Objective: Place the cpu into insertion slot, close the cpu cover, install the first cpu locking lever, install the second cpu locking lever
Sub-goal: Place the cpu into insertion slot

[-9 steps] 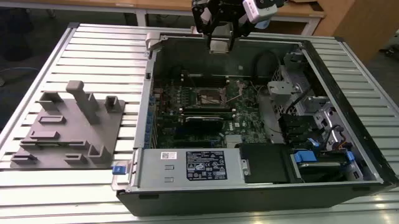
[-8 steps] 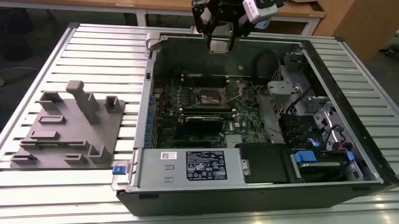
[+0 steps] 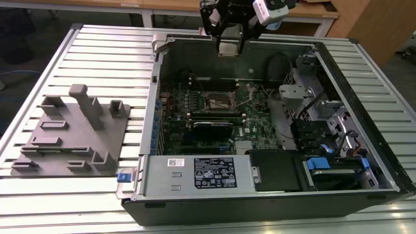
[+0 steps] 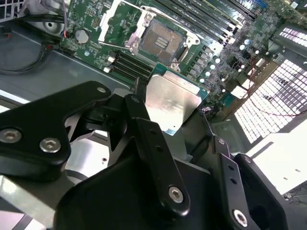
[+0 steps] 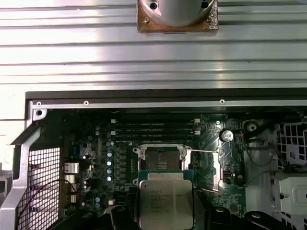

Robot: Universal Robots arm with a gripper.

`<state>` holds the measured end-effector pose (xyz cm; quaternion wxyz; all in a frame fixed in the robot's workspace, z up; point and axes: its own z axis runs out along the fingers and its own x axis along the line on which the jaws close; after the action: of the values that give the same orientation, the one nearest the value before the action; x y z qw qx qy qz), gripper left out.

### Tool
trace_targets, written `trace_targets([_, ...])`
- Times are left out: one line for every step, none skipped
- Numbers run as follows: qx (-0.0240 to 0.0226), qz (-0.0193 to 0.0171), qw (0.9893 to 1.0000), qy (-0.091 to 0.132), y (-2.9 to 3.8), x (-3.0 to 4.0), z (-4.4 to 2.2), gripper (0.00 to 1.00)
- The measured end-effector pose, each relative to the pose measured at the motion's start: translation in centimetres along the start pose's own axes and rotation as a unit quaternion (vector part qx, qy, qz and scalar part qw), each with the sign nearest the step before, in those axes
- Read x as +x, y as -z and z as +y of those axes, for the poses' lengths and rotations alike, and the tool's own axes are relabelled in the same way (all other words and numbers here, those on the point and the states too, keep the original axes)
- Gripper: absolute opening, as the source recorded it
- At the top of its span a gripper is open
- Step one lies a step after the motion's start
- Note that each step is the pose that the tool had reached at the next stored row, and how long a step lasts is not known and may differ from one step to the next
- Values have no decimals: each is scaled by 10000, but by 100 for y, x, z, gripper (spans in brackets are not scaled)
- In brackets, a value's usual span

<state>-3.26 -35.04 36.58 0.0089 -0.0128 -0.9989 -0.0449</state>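
Second wrist view: tool (image 4: 173, 111) clamped on cpu (image 4: 171, 96) edges.

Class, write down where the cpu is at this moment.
In the exterior view, the cpu is held in the gripper, in the air above the far edge of the open computer case, well clear of the empty insertion slot.

The cpu (image 5: 166, 203) is topped in dull silver and edged in green. The insertion slot (image 5: 162, 159) is rimmed in silver on a green circuit board (image 3: 256, 122). The surface (image 3: 97, 48) is striped with pale grey ribs. A grey fixture block (image 3: 71, 139) is listed at nine o'clock of the black case (image 3: 195, 207).
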Motion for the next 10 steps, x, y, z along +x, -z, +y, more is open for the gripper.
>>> trace_targets([0, 0, 10000, 0, -7, 0, 0, 54])
trace_targets([1, 0, 10000, 0, -11, 0, -1, 54])
trace_targets([1, 0, 10000, 0, -14, 0, -1, 54])
trace_targets([0, -1, 10000, 0, -18, 0, -1, 54])
trace_targets([0, -1, 10000, 0, -23, 0, -2, 54])
trace_targets([0, -1, 10000, 0, -30, 0, -3, 54])
trace_targets([1, -1, 10000, 0, -36, 0, -3, 54])
trace_targets([1, 0, 10000, 0, -41, -1, -4, 54])
trace_targets([1, 0, 10000, 0, -45, -1, -4, 54])
trace_targets([1, -1, 10000, 0, -48, -1, -4, 54])
